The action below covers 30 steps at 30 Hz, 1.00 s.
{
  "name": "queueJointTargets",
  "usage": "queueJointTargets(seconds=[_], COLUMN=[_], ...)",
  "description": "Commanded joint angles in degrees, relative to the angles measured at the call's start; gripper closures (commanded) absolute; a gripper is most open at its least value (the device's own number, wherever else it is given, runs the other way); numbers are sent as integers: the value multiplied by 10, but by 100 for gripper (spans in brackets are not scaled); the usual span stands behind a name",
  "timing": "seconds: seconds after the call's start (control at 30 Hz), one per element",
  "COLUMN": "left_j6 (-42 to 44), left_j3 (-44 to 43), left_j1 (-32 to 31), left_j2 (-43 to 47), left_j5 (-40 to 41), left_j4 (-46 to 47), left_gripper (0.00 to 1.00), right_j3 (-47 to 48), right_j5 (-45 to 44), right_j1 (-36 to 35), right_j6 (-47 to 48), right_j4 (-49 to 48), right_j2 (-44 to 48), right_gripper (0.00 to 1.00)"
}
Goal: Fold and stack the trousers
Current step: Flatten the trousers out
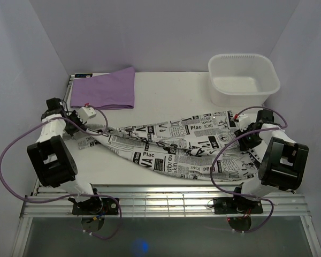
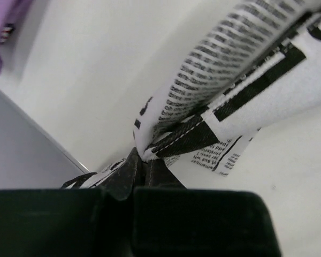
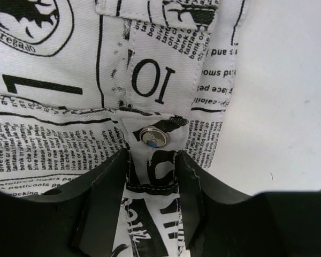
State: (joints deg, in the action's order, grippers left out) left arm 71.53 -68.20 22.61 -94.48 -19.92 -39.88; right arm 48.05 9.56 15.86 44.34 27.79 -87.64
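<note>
Left claw [image 2: 136, 160] is pinched tight on a stitched hem corner of the trousers [image 1: 166, 147]; from its wrist camera I see the two fingers pressed together with the cloth caught between them. My right claw [image 3: 152, 203] is part open over the waistband [image 3: 152, 160], a finger on either side of the band, just below a shiny metal snap button [image 3: 153, 136].

The trousers are white with black newspaper print: text blocks, heavy rules and big letters. They lie drawn out across the middle of the table [image 1: 171, 96] from one claw to the other, rumpled and partly doubled over. I can read "Plac" in the overhead view and a large upside-down "10" by the snap; the small print is too fine to read.

At the table's far side a folded purple cloth [image 1: 104, 91] lies on the left and a white tub [image 1: 243, 79] stands on the right, both apart from the trousers.
</note>
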Motion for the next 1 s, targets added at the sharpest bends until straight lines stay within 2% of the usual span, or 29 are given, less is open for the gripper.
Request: queueJointTargets(seconds=[0.0, 0.03, 0.07, 0.1, 0.17, 0.2, 0.33, 0.4, 0.53, 0.73, 0.97], left_j6=[139, 156, 166, 170, 155, 142, 62, 54, 53, 20, 33], left_j3=[100, 130, 184, 203, 214, 201, 97, 39, -9, -78, -160], left_j1=[10, 9, 9, 9, 9, 9, 17, 18, 18, 52, 83], left_j2=[118, 153, 168, 179, 184, 178, 129, 107, 66, -13, -128], left_j5=[-13, 3, 15, 24, 43, 41, -12, -44, -52, -22, 38], left_j4=[1, 13, 23, 34, 38, 27, -80, -139, -203, -180, -195], left_gripper=[100, 98, 91, 68, 54, 39, 38, 38, 38, 38, 38], right_j3=[5, 9, 16, 20, 35, 41, 76, 104, 155, 234, 273], right_j5=[-67, -66, -63, -55, -43, -31, -2, 10, 57, 99, 101], right_j1=[15, 16, 15, 15, 15, 16, 16, 16, 15, -6, -33], right_j6=[55, 55, 55, 54, 47, 44, 37, 36, 29, -14, -26], right_j4=[90, 96, 102, 111, 122, 127, 139, 143, 155, 140, 100], right_j2=[14, 18, 19, 20, 21, 22, 16, 10, -3, -60, -138], right_gripper=[53, 53, 52, 52, 50, 50, 45, 43, 41, 39, 36])
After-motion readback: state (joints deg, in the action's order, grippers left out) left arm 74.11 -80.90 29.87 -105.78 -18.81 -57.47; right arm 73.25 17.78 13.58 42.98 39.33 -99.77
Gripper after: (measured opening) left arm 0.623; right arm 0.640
